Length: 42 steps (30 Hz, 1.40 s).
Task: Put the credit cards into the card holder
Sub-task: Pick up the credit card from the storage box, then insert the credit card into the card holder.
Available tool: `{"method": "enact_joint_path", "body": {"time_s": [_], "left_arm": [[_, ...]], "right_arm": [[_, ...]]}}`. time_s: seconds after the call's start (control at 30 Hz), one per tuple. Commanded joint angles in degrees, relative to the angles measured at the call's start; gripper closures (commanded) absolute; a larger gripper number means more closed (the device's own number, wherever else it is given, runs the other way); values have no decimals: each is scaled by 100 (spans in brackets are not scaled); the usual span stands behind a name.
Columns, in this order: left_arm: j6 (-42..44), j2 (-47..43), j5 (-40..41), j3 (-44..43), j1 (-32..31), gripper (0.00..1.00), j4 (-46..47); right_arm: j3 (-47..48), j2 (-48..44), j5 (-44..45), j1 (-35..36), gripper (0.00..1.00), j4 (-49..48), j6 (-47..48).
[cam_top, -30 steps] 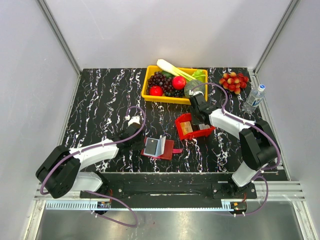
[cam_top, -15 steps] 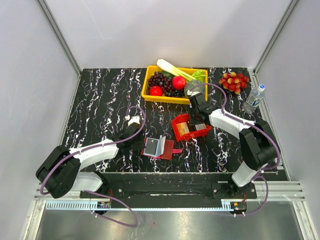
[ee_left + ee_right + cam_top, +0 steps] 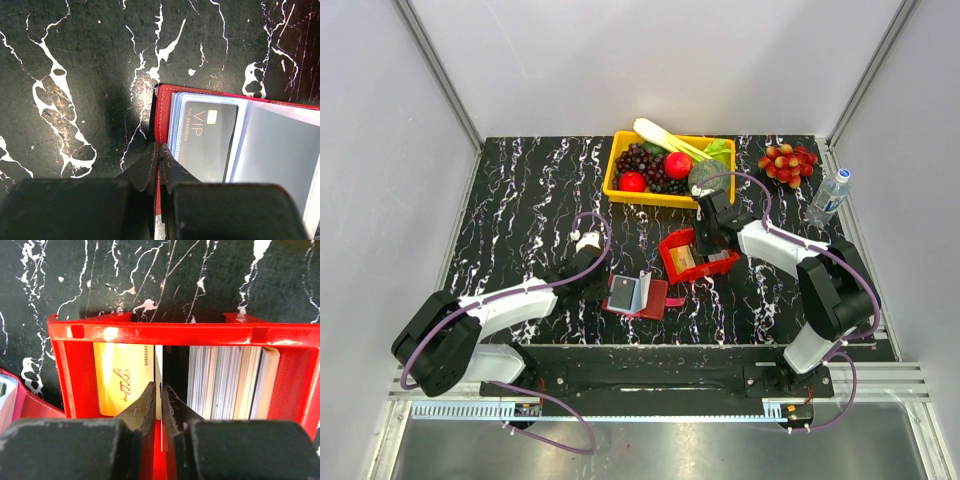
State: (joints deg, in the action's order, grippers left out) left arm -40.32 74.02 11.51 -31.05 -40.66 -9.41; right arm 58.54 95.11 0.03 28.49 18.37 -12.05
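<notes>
Shifted leftward since a second ago, the red tray now sits just beside the right edge of the card holder. Open black marbled table spreads left of the holder. At its left red edge the left gripper is pressed together, pinching the cover; a black card lies in a clear sleeve. Inside the tray, the right gripper, almost closed, pinches a thin pale card standing on edge between an orange card and a whitish stack.

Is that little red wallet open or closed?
Open. The card holder lies spread, clear sleeves fanned out, a black card visible inside one.
</notes>
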Motion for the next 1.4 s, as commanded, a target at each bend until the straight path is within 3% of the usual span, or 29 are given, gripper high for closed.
{"method": "enact_joint_path", "body": {"time_s": [0.0, 0.1, 0.33, 0.63, 0.93, 1.13, 1.27, 1.37], "left_arm": [[68, 60, -79, -174, 32, 100, 168], [59, 69, -79, -191, 32, 100, 150], [76, 69, -78, -209, 41, 100, 124], [50, -45, -79, -218, 32, 100, 88], [24, -212, -79, -226, 41, 100, 44], [15, -230, -87, -200, 41, 100, 36], [24, -256, -44, -191, 41, 100, -17], [24, -318, -35, -191, 59, 100, -43]], "right_arm": [[-10, -133, -363, 25, 86, -97, -43], [-27, -151, -337, 25, 84, -141, -69], [17, -211, -74, 25, 100, -106, -165], [-18, -1231, 322, 25, 100, -132, -95], [-211, -1469, -652, 34, 100, -465, -858], [-309, -1197, -1014, 340, 100, -1133, -1501], [-291, -943, -778, 815, 100, -1520, -1721], [-80, -547, -365, 1061, 100, -1266, -1511]]}}
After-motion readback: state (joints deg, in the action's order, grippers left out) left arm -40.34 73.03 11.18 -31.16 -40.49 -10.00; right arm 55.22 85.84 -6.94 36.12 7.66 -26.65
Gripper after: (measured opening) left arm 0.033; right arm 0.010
